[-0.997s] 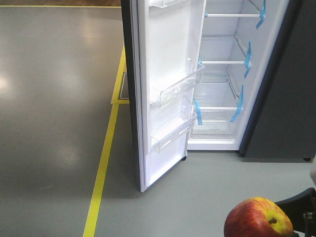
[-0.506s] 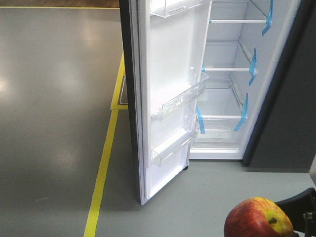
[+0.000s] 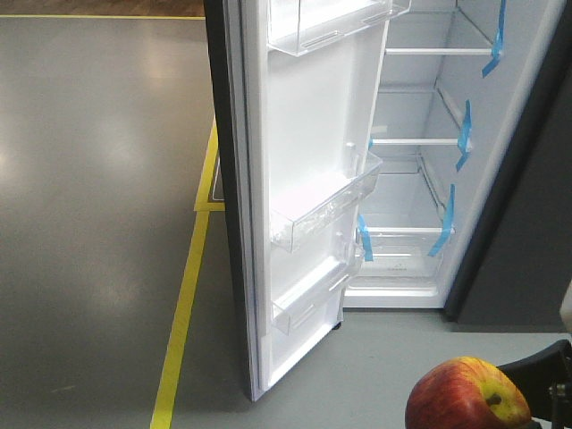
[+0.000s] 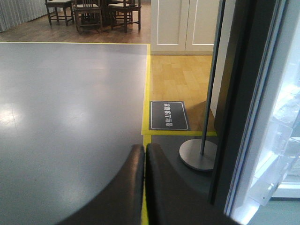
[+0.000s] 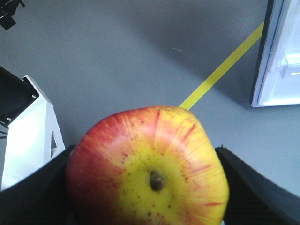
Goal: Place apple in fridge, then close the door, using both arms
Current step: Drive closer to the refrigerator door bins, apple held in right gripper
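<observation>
The red and yellow apple (image 3: 466, 395) sits at the bottom right of the front view, gripped between the black fingers (image 3: 541, 374) of my right gripper. The right wrist view shows the apple (image 5: 147, 173) filling my right gripper (image 5: 147, 187), stem dimple facing the camera. The fridge (image 3: 420, 179) stands open ahead, with white lining, clear shelves and blue tape strips. Its door (image 3: 308, 179) swings out to the left, showing its white inner face with clear bins. The door's dark edge (image 4: 239, 93) shows to the right of my left gripper (image 4: 144, 152), which is shut and empty above the floor.
A yellow tape line (image 3: 183, 304) runs along the grey floor left of the door. A pole on a round metal base (image 4: 198, 153) and a dark floor sign (image 4: 168, 115) lie behind the door. Chairs (image 4: 93, 11) and a white cabinet (image 4: 185, 23) stand far back.
The fridge and door have grown larger and shifted down in the front view, so the base has come closer. The apple stays held in the same spot.
</observation>
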